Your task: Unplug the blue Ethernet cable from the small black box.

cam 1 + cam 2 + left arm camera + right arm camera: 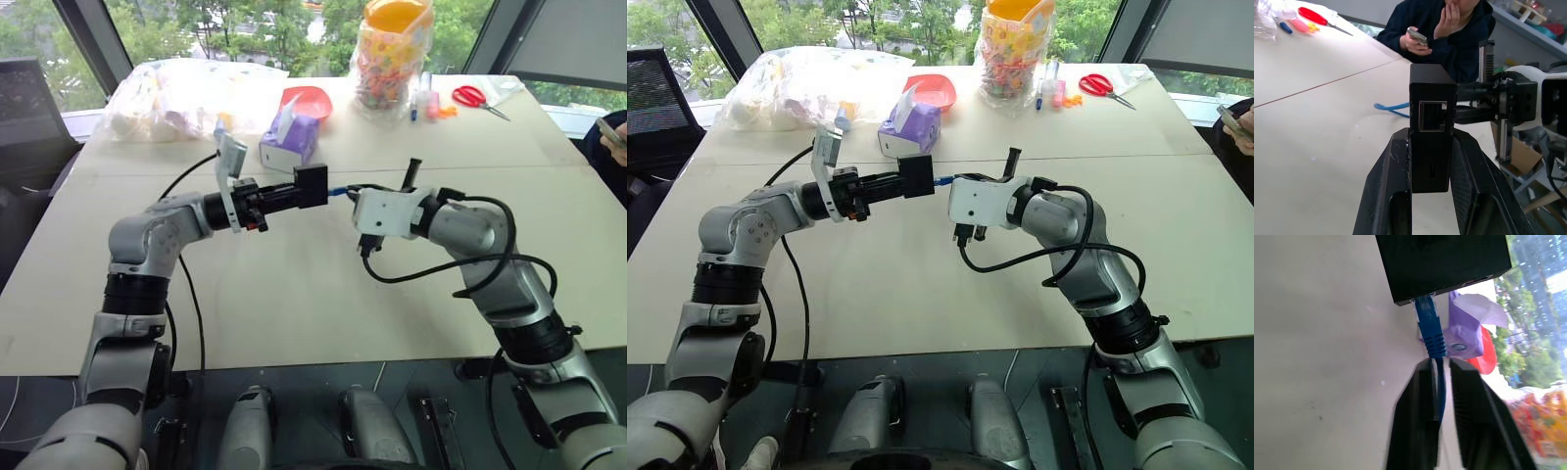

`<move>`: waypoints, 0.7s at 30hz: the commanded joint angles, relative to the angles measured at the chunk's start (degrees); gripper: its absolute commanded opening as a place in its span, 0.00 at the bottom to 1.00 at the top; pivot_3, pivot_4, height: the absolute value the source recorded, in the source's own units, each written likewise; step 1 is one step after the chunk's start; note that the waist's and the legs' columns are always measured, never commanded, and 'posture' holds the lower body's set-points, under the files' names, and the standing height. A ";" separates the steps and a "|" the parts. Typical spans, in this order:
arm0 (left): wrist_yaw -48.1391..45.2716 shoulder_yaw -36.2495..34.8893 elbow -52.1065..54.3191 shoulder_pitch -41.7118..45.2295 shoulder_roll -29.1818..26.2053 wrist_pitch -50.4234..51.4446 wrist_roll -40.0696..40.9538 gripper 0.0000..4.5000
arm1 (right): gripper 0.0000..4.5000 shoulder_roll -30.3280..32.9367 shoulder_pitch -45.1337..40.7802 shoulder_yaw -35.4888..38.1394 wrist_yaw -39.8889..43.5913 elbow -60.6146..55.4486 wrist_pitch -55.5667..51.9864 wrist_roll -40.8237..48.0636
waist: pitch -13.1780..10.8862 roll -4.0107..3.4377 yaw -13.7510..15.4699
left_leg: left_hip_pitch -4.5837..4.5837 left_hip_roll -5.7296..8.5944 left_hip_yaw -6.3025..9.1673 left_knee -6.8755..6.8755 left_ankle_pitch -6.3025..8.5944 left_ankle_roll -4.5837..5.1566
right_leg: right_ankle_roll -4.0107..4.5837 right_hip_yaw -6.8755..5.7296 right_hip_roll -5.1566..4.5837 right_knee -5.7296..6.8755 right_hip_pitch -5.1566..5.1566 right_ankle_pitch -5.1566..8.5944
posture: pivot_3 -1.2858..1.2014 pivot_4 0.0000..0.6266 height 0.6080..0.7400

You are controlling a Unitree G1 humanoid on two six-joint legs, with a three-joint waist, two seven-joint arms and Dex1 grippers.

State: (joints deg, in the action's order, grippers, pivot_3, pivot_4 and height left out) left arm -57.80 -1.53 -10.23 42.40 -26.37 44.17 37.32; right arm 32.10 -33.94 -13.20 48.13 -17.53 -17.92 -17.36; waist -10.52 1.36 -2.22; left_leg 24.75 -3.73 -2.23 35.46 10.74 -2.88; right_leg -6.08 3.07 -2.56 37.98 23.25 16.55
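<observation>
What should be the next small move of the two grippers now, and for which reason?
Probably the right gripper should open and move to take a new grip on the thin light-blue Ethernet cable, then pull straight away from the small matte black plastic box. The left gripper is shut on the box and holds it above the table, the plug still sits in the box's port, and the cable runs between the right fingers, which look slightly apart.

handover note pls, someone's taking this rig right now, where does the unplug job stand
Left gripper: shut on the small black box, held above the table.
Right gripper: fingers either side of the blue Ethernet cable just behind the plug; whether they pinch it is unclear.
Done: box lifted and steadied, left gripper in place.
Left: the plug is in the box's port; open the right gripper, take a new grip on the cable and pull it out.
</observation>
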 commanded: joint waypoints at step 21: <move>-20.03 -0.60 2.98 2.63 -10.47 -0.37 3.07 0.10 | 0.93 -5.11 -15.48 18.58 8.71 1.56 -57.40 53.35 | -0.01 0.00 0.09 | 0.78 -0.02 0.13 0.15 0.00 0.02 | 0.02 -0.09 -0.02 0.01 0.62 0.00 | 0.52 0.24 0.96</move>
State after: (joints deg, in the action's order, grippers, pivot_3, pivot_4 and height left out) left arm -77.38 -0.58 -9.69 43.62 -36.06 43.52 38.99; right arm 27.31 -47.68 3.85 57.77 -15.57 -76.55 34.10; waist -10.52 1.37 -2.13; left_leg 25.57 -3.74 -2.11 35.61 10.74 -2.86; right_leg -6.07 2.98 -2.58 37.99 23.89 16.55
